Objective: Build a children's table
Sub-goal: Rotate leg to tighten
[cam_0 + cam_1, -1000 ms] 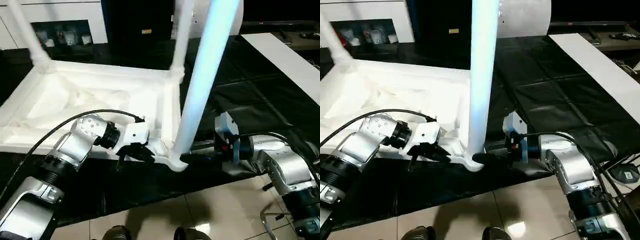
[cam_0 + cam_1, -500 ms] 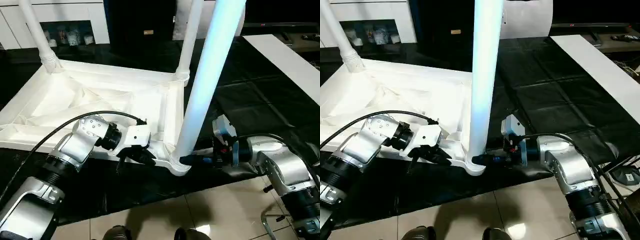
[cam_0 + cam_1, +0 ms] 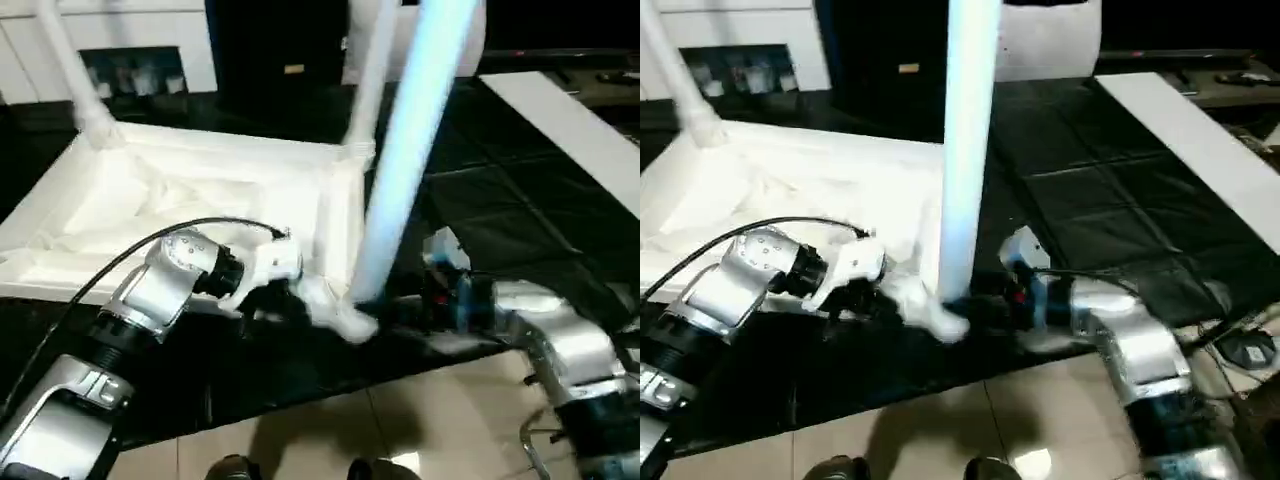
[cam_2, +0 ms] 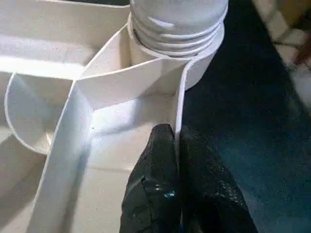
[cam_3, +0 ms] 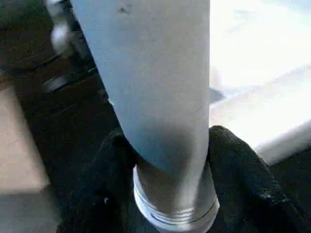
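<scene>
1. The children's table [image 3: 190, 190] lies upside down on a black mat [image 3: 520, 200], its ribbed hollow underside facing up
2. 3 legs stand up from it: the near leg [image 3: 405, 160] at the corner closest to the robot, a far leg [image 3: 368, 75] behind it, and another leg [image 3: 70, 75] at the far corner on the robot's left
3. The left gripper [image 4: 177, 179] has its 2 black fingers pressed together on the thin side wall of the table top, 1 finger inside the rim and 1 outside, just beside the near corner
4. In the left wrist view the threaded base of the near leg sits in the round corner socket [image 4: 194, 63], with the ribs of the underside running away from it
5. The right gripper [image 5: 170, 160] reaches in from the robot's right and pinches the near leg low down, a black finger on each side of it, just above the ringed end
6. In the head views the corner and both grippers are blurred, so whether the leg is fully seated in the socket cannot be told
7. A flat white board [image 3: 570, 125] lies on the mat well apart, to the robot's right
8. White cabinets [image 3: 130, 45] stand beyond the mat, and pale floor tiles [image 3: 420, 420] show at the near edge
</scene>
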Robot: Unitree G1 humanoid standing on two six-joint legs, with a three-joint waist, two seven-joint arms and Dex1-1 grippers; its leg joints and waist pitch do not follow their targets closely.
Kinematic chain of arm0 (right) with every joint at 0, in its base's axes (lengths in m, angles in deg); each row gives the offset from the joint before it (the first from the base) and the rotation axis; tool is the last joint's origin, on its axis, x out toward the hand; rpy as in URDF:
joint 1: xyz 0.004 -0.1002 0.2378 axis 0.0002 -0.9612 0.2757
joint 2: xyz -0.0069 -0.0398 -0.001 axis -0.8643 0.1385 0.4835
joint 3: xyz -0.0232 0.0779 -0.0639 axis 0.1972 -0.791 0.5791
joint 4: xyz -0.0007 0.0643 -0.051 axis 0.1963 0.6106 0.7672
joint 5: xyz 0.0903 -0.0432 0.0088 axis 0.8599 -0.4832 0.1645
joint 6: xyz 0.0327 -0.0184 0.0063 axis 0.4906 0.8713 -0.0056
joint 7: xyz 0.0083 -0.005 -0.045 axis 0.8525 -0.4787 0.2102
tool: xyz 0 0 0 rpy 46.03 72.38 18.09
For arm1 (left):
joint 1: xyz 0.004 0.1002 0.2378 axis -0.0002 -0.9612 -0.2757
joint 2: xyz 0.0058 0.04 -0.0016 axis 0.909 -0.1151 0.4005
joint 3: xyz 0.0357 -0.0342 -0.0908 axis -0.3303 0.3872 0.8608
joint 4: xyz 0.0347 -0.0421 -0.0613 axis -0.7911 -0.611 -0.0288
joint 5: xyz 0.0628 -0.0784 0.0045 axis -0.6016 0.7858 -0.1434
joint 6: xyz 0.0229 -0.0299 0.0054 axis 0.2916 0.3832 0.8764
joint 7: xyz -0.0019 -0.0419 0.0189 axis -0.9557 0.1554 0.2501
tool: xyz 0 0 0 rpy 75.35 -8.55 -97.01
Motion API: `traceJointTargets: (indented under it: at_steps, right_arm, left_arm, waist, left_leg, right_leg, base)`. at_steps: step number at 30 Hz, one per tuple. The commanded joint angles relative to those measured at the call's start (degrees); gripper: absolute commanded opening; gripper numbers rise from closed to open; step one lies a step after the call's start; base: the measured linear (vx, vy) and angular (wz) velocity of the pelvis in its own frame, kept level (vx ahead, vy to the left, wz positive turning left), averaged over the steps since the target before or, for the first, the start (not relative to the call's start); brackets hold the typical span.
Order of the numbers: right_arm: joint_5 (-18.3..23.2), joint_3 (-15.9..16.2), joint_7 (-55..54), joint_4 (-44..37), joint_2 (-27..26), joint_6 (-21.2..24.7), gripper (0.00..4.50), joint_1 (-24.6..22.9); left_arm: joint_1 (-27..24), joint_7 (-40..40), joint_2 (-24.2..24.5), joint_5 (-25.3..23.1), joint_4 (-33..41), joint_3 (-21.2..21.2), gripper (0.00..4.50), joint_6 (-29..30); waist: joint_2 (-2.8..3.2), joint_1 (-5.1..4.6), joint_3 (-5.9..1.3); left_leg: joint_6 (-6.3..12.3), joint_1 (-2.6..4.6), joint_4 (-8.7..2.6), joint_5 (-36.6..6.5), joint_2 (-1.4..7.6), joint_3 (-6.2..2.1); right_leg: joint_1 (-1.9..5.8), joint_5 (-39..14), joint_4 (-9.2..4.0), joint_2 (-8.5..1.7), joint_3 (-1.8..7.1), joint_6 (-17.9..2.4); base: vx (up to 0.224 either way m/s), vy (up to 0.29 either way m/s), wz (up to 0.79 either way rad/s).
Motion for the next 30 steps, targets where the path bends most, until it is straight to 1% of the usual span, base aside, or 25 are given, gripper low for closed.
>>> traceJointTargets:
  at_steps: [1, 2, 4, 5, 6, 7, 8, 9, 10, 11, 12, 13, 14, 15, 16, 18, 20, 21, 22, 24, 25, 26, 27, 29, 30]
  right_arm:
    - [-1.0, 2.7, -7.8, -0.4, -6.0, 3.1, 1.96, 0.5]
    - [-1.2, 2.5, -9.0, -0.2, -6.7, 3.3, 1.96, 0.7]
    - [-3.0, 1.2, -16.3, 1.8, -10.9, 4.1, 1.94, 2.2]
    - [-3.9, 0.7, -19.6, 2.9, -12.6, 4.0, 1.94, 3.0]
    - [-4.3, 0.4, -21.4, 3.4, -13.5, 4.2, 1.94, 3.4]
    - [-4.7, -0.8, -25.7, 5.3, -15.8, 4.4, 1.93, 4.8]
    - [-4.9, -1.9, -28.7, 6.8, -17.4, 4.3, 1.93, 5.9]
    - [-5.1, -3.7, -32.9, 8.9, -19.7, 4.2, 1.93, 7.4]
    - [-5.4, -4.1, -33.9, 9.5, -20.3, 3.9, 1.93, 7.8]
    - [-7.2, -3.7, -34.9, 10.8, -20.9, 2.0, 1.93, 8.6]
    - [-7.3, -3.7, -34.9, 10.8, -21.0, 1.9, 2.63, 8.6]
    - [-7.8, -3.3, -34.6, 11.0, -20.9, 1.2, 2.63, 8.7]
    - [-7.7, -3.8, -34.9, 11.0, -21.4, 0.3, 2.63, 8.6]
    - [-7.0, -4.9, -35.1, 10.8, -21.5, 0.3, 2.69, 8.4]
    - [-6.1, -6.2, -35.4, 10.6, -21.4, 0.1, 2.84, 8.3]
    - [-5.7, -6.3, -33.5, 9.5, -19.9, -0.8, 3.08, 7.6]
    - [-5.7, -6.1, -32.6, 9.0, -19.2, -1.2, 3.15, 7.2]
    - [-5.6, -6.1, -31.7, 8.5, -18.6, -1.7, 3.31, 6.8]
    - [-5.6, -6.1, -30.2, 7.7, -17.3, -2.1, 3.31, 6.0]
    - [-5.2, -6.3, -27.8, 6.6, -15.5, -3.1, 3.56, 4.7]
    - [-4.6, -6.5, -25.8, 5.7, -14.0, -3.3, 3.56, 3.8]
    - [-4.6, -6.5, -25.8, 5.7, -14.0, -3.3, 3.63, 3.8]
    - [-3.6, -6.5, -22.1, 4.3, -11.5, -3.4, 3.88, 2.6]
    - [-3.3, -5.7, -18.0, 3.5, -8.3, -4.0, 3.88, 1.4]
    - [-3.4, -4.9, -15.0, 3.0, -6.0, -4.4, 4.09, 0.7]
  left_arm:
    - [0.9, 7.0, -6.4, 1.0, 3.4, -0.1, 0.00, 4.9]
    - [1.0, 7.8, -6.9, 1.0, 3.4, 0.1, 0.00, 5.6]
    - [1.7, 13.2, -10.3, 0.5, 3.2, 1.6, 0.00, 9.7]
    - [2.2, 15.9, -11.8, 0.2, 2.8, 2.4, 0.00, 11.4]
    - [2.5, 17.3, -12.5, 0.0, 2.7, 2.8, 0.00, 12.2]
    - [3.3, 20.7, -14.2, -0.6, 1.9, 3.8, 0.00, 13.3]
    - [3.7, 23.0, -15.2, -0.9, 1.2, 4.5, 0.00, 13.7]
    - [4.4, 26.1, -16.6, -1.7, 0.3, 5.4, 0.00, 14.0]
    - [4.6, 26.8, -16.8, -2.0, 0.1, 5.5, 0.00, 14.0]
    - [4.8, 28.0, -17.0, -3.0, -0.2, 5.3, 0.00, 13.8]
    - [4.8, 28.0, -17.0, -3.0, -0.2, 5.3, 0.00, 13.8]
    - [4.8, 28.1, -17.0, -3.3, -0.2, 5.2, 0.00, 13.7]
    - [4.7, 28.0, -16.6, -3.4, -0.1, 5.3, 0.00, 13.7]
    - [4.7, 27.6, -15.7, -3.6, -0.3, 5.2, 0.00, 12.8]
    - [4.7, 26.7, -14.5, -3.7, -0.6, 4.9, 0.00, 11.7]
    - [4.2, 25.0, -13.2, -3.7, -0.6, 4.4, 0.00, 10.5]
    - [4.1, 24.9, -12.8, -3.6, -0.7, 4.3, 0.00, 10.0]
    - [3.9, 24.7, -12.5, -3.6, -0.8, 4.2, 0.00, 9.4]
    - [3.7, 24.4, -11.9, -3.5, -1.3, 4.2, 0.00, 8.6]
    - [3.5, 23.0, -10.8, -3.4, -1.9, 3.9, 0.00, 6.5]
    - [3.3, 21.5, -9.7, -3.3, -2.3, 3.5, 0.00, 4.7]
    - [3.3, 21.5, -9.7, -3.3, -2.3, 3.5, 0.00, 4.7]
    - [2.7, 18.3, -7.8, -2.9, -2.4, 2.7, 0.00, 2.6]
    - [2.4, 15.7, -6.2, -2.8, -2.8, 2.1, 0.00, 0.0]
    - [2.4, 14.4, -5.4, -2.6, -3.3, 2.1, 0.00, -0.8]
  waist:
    - [-0.04, -0.40, -3.59]
    - [-0.02, -0.62, -3.60]
    - [-0.12, -1.29, -3.71]
    - [0.04, -1.88, -3.63]
    - [-0.09, -2.26, -3.68]
    - [0.13, -2.27, -3.79]
    - [0.00, -2.55, -3.82]
    - [-0.24, -2.73, -4.07]
    - [-0.15, -2.77, -4.02]
    - [-0.05, -2.78, -4.09]
    - [-0.03, -2.73, -4.17]
    - [-0.03, -2.60, -4.25]
    - [0.01, -2.55, -4.31]
    - [0.09, -2.46, -4.47]
    - [0.00, -2.40, -4.60]
    - [0.21, -2.39, -4.81]
    - [0.25, -2.35, -4.82]
    - [0.21, -2.22, -4.60]
    - [0.14, -2.23, -4.61]
    - [0.11, -2.01, -4.44]
    - [0.42, -1.98, -4.33]
    - [0.31, -2.01, -4.34]
    - [0.24, -2.07, -4.26]
    - [0.36, -1.80, -4.25]
    - [0.35, -1.61, -4.25]
  left_leg:
    - [-0.66, 0.78, -4.61, -15.3, 2.61, -1.17]
    - [-0.92, 0.74, -4.69, -15.6, 2.61, -1.26]
    - [-1.00, 0.87, -4.51, -16.4, 2.43, -1.28]
    - [-0.85, 0.85, -4.43, -16.6, 2.33, -1.30]
    - [-0.68, 0.76, -4.39, -16.8, 2.19, -1.38]
    - [-0.57, 0.82, -4.30, -16.5, 2.17, -1.35]
    - [-0.35, 0.71, -4.29, -16.1, 2.17, -1.27]
    - [0.20, 0.54, -4.15, -14.7, 2.02, -1.16]
    - [0.37, 0.52, -4.17, -14.3, 2.06, -1.15]
    - [0.74, 0.34, -4.20, -13.4, 2.14, -1.15]
    - [0.98, 0.38, -4.16, -13.0, 2.15, -1.09]
    - [1.71, 0.47, -4.05, -12.2, 2.15, -0.92]
    - [2.04, 0.45, -3.98, -11.5, 2.14, -0.83]
    - [2.84, 0.36, -3.92, -9.5, 2.15, -0.79]
    - [3.73, 0.26, -3.82, -7.6, 2.12, -0.74]
    - [5.37, 0.19, -3.70, -4.5, 2.13, -0.66]
    - [5.91, 0.23, -3.61, -4.1, 2.18, -0.59]
    - [6.06, 0.21, -3.68, -5.3, 2.24, -0.54]
    - [5.93, 0.18, -3.67, -5.7, 2.21, -0.53]
    - [5.53, 0.22, -3.77, -7.5, 2.22, -0.54]
    - [4.96, 0.28, -3.89, -8.6, 2.33, -0.63]
    - [4.79, 0.28, -3.90, -9.1, 2.31, -0.60]
    - [4.30, 0.31, -3.99, -9.9, 2.36, -0.64]
    - [4.29, 0.32, -4.04, -9.8, 2.48, -0.73]
    - [4.38, 0.46, -3.99, -9.6, 2.58, -0.65]
  right_leg:
    - [2.52, -25.9, -5.26, -3.56, 2.31, -9.4]
    - [2.55, -26.3, -5.23, -3.56, 2.24, -9.2]
    - [2.25, -27.1, -5.50, -3.58, 2.23, -8.8]
    - [2.05, -27.5, -5.80, -3.58, 2.22, -8.8]
    - [2.12, -27.9, -5.86, -3.46, 2.13, -8.6]
    - [2.15, -27.2, -5.81, -3.43, 2.17, -8.6]
    - [2.09, -26.3, -5.80, -3.40, 2.26, -8.8]
    - [2.23, -24.1, -5.73, -3.26, 2.22, -9.0]
    - [2.15, -23.2, -5.63, -3.28, 2.28, -9.3]
    - [2.33, -20.8, -5.47, -3.22, 2.26, -9.7]
    - [2.35, -19.5, -5.38, -3.15, 2.25, -9.8]
    - [2.43, -16.9, -5.17, -3.02, 2.31, -10.3]
    - [2.51, -15.4, -5.05, -3.03, 2.38, -10.7]
    - [2.71, -11.8, -4.65, -3.03, 2.38, -11.6]
    - [2.97, -8.6, -4.30, -3.03, 2.41, -12.5]
    - [3.29, -2.7, -3.66, -2.88, 2.33, -14.2]
    - [3.32, -1.1, -3.49, -2.92, 2.35, -15.0]
    - [3.29, -2.4, -3.75, -3.03, 2.33, -15.3]
    - [3.35, -3.2, -3.83, -3.01, 2.33, -15.1]
    - [3.36, -6.1, -4.14, -3.02, 2.36, -14.4]
    - [3.21, -8.0, -4.33, -3.07, 2.33, -14.0]
    - [3.17, -8.8, -4.49, -3.03, 2.34, -13.7]
    - [3.06, -10.2, -4.52, -3.05, 2.33, -13.4]
    - [3.07, -10.5, -4.54, -3.04, 2.35, -12.9]
    - [2.95, -9.6, -4.45, -3.00, 2.38, -13.1]
  base:
    - [0.000, 0.000, 0.00]
    - [0.000, 0.000, 0.00]
    - [0.000, 0.000, 0.00]
    - [0.000, 0.000, 0.00]
    - [0.000, 0.000, 0.00]
    - [0.000, 0.000, 0.00]
    - [0.000, 0.000, 0.00]
    - [0.000, 0.000, 0.00]
    - [0.000, 0.000, 0.00]
    - [0.000, 0.000, 0.00]
    - [0.000, 0.000, 0.00]
    - [0.000, 0.000, 0.00]
    - [0.050, -0.010, 0.04]
    - [0.050, -0.010, 0.04]
    - [0.000, 0.000, 0.00]
    - [0.000, 0.000, 0.00]
    - [0.000, 0.000, 0.00]
    - [0.000, 0.000, 0.00]
    - [0.000, 0.000, 0.00]
    - [0.000, 0.000, 0.00]
    - [0.000, 0.000, 0.00]
    - [0.000, 0.000, 0.00]
    - [0.000, 0.000, 0.00]
    - [0.000, 0.000, 0.00]
    - [0.000, 0.000, 0.00]
